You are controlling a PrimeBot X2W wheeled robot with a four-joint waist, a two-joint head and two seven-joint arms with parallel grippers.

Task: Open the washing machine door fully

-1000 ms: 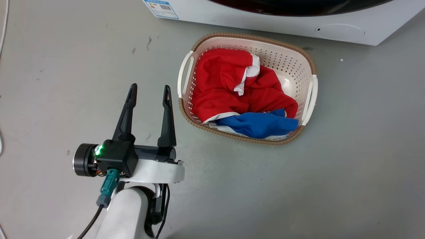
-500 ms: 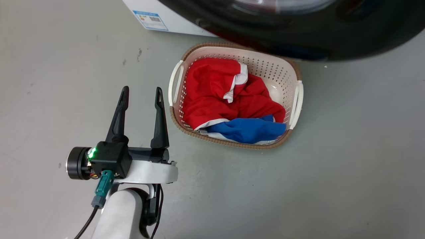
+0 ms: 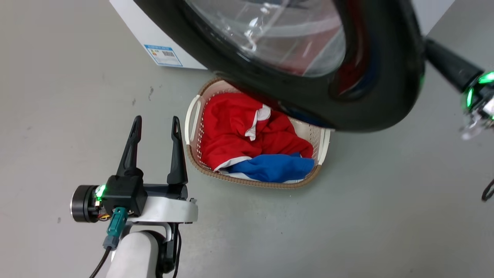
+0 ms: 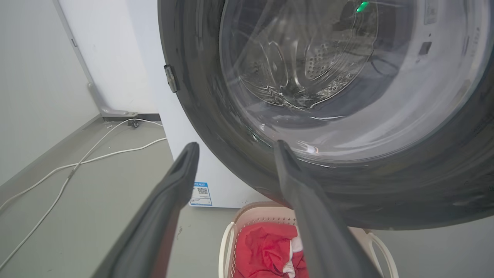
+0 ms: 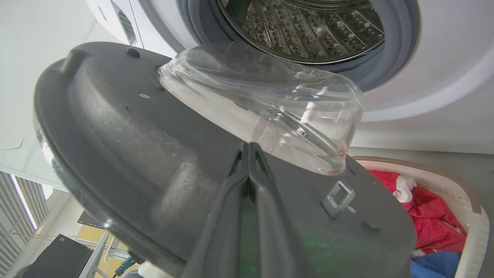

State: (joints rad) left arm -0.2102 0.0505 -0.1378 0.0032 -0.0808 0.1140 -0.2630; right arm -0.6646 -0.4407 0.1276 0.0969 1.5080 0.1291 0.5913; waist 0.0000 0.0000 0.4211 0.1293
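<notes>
The washing machine door (image 3: 370, 96), glossy black with a bulging glass bowl (image 3: 278, 34), stands swung out from the white washing machine (image 3: 131, 27) and hangs over the basket. My right gripper (image 5: 249, 148) is shut, its tips lying against the door's inner face just below the glass bowl (image 5: 262, 104). Its dark fingers (image 3: 447, 63) reach behind the door's right rim in the head view. The steel drum opening (image 5: 305, 27) is uncovered. My left gripper (image 3: 155, 125) stands open and holds nothing, left of the basket and below the door (image 4: 386, 185).
A cream laundry basket (image 3: 191, 119) with red and blue clothes (image 3: 247, 143) sits on the grey floor under the door's lower rim. White cables (image 4: 77, 162) trail along the floor by the wall left of the machine. A metal latch loop (image 5: 337, 197) sticks out from the door's inner face.
The door has swung out from the machine and now overhangs the basket. The head camera has shifted, and the right gripper has come into view. The left gripper stays open.
</notes>
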